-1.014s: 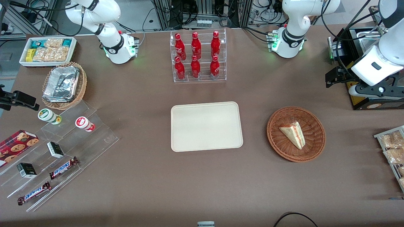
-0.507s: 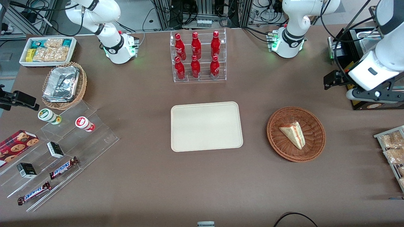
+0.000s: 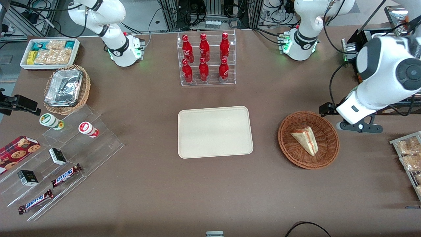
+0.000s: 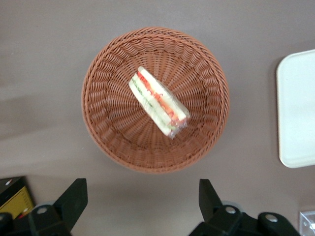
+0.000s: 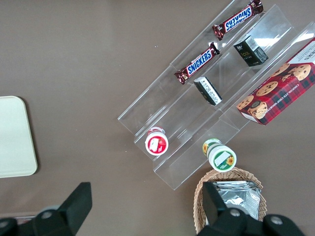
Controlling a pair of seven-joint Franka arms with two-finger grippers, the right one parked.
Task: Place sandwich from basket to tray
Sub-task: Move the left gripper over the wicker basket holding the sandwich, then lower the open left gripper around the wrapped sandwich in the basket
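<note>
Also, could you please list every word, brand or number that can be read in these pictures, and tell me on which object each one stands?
"SNICKERS": on the two chocolate bars in the clear acrylic display stand.
"CHOCOLATE CHIP COOKIES": on the red tartan cookie box, only just legible.
Too small or blurred: red bottles, two dark small boxes, two round-lidded cups.
No text: sandwich, basket, tray.
The gripper hovers near the basket, jaws open.

- Six red bottles [image 3: 204, 57] in a clear rack [image 3: 230, 80], at the table's back edge.
- Toward the parked arm's end: snack bin [image 3: 76, 52], foil container [image 3: 64, 87], chocolate bars [image 3: 66, 174], cookie box [image 3: 18, 149].
</note>
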